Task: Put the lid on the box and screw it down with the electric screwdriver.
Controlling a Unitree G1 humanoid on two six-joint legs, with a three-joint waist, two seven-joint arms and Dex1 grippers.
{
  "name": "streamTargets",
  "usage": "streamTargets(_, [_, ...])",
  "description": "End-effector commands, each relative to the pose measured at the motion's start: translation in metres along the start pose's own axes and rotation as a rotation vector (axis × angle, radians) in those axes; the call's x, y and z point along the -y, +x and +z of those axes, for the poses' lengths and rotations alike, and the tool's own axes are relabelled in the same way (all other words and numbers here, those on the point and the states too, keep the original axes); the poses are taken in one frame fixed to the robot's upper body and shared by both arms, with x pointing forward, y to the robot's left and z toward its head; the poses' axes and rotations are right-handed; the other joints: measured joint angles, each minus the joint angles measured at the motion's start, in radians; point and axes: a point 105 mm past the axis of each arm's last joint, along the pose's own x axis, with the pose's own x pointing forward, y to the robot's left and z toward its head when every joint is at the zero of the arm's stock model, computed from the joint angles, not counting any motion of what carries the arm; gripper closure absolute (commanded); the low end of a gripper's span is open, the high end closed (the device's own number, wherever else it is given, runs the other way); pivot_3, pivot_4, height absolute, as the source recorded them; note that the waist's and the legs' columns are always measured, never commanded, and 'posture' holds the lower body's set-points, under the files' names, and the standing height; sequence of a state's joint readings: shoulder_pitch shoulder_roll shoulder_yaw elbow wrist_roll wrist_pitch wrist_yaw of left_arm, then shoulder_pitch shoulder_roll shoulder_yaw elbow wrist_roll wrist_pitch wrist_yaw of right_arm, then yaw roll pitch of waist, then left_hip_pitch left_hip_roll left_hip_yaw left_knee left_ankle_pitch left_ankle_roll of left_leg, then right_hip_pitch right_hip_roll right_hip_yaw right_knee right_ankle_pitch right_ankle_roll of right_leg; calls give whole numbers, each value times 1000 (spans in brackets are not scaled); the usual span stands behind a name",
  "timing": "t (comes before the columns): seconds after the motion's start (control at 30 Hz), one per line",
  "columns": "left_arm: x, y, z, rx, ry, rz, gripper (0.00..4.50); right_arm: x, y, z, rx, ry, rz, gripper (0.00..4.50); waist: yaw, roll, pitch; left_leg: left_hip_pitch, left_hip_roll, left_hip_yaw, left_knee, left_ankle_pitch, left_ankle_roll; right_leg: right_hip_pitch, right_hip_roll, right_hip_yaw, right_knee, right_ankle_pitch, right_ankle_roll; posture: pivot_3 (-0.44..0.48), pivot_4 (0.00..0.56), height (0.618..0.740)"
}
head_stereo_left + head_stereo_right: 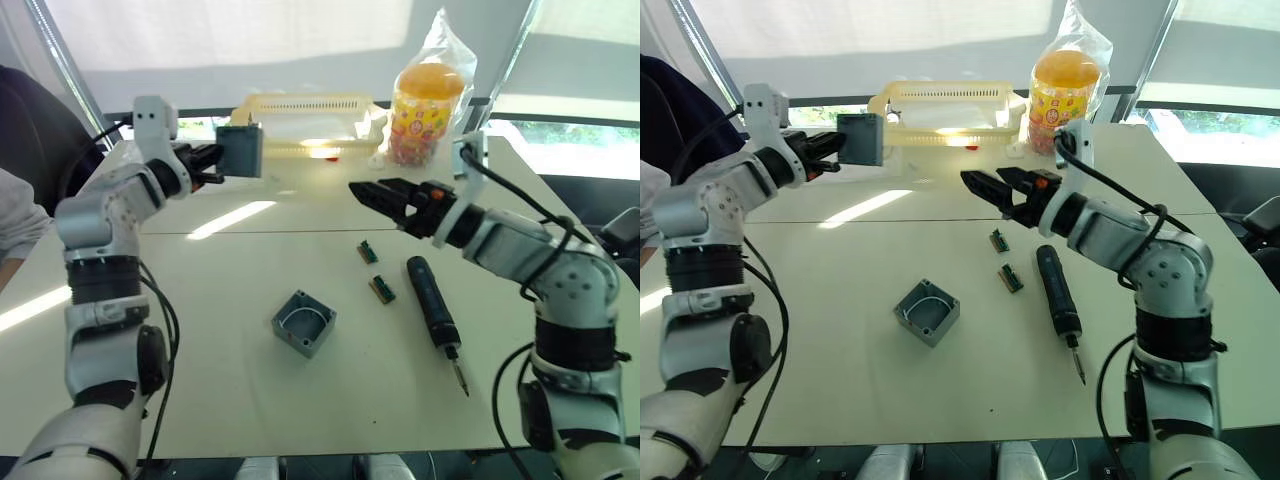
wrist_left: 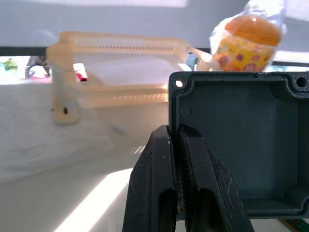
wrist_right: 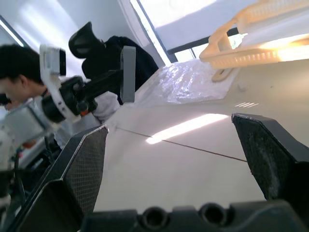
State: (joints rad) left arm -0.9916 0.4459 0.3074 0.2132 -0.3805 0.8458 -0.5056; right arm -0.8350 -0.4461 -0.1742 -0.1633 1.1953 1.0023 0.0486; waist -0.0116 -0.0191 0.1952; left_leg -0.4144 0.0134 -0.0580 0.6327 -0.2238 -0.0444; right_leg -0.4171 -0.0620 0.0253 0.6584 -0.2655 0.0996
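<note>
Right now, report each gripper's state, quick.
Left gripper: shut on the lid, held up in the air by its edge.
Right gripper: open, holding nothing, above the table.

A pale cream flat desk (image 1: pixel 230 400) is seen carrying the things. An open grey square plastic box (image 1: pixel 303 323) is set near its middle (hollow side up). Two small green circuit boards (image 1: pixel 375 270) lie beside a dark blue-black cylindrical electric screwdriver (image 1: pixel 434 314). At the far edge a yellow slotted plastic basket (image 1: pixel 300 118) and a bagged orange-lidded jar (image 1: pixel 428 108) are placed.
</note>
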Motion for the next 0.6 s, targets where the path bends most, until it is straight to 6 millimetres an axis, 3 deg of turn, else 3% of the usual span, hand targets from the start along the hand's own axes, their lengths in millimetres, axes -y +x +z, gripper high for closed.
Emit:
streamTargets(0.03, [29,-1,26,112,48,-100,4476,-4,13,24,82,35,10,0,-2,0,0,0,0,0,0,0,0,0,0,0,0,0,0,0,150,740])
streamTargets(0.27, [69,1,25,128,89,-245,4476,-13,33,24,40,76,64,0,-6,0,0,0,0,0,-1,0,0,-2,1,0,1,0,0,0,150,740])
streamTargets(0.6, [79,4,20,130,83,-260,4476,-19,37,17,3,72,103,0,-7,0,0,0,0,0,-1,0,0,-2,1,0,2,0,0,0,150,740])
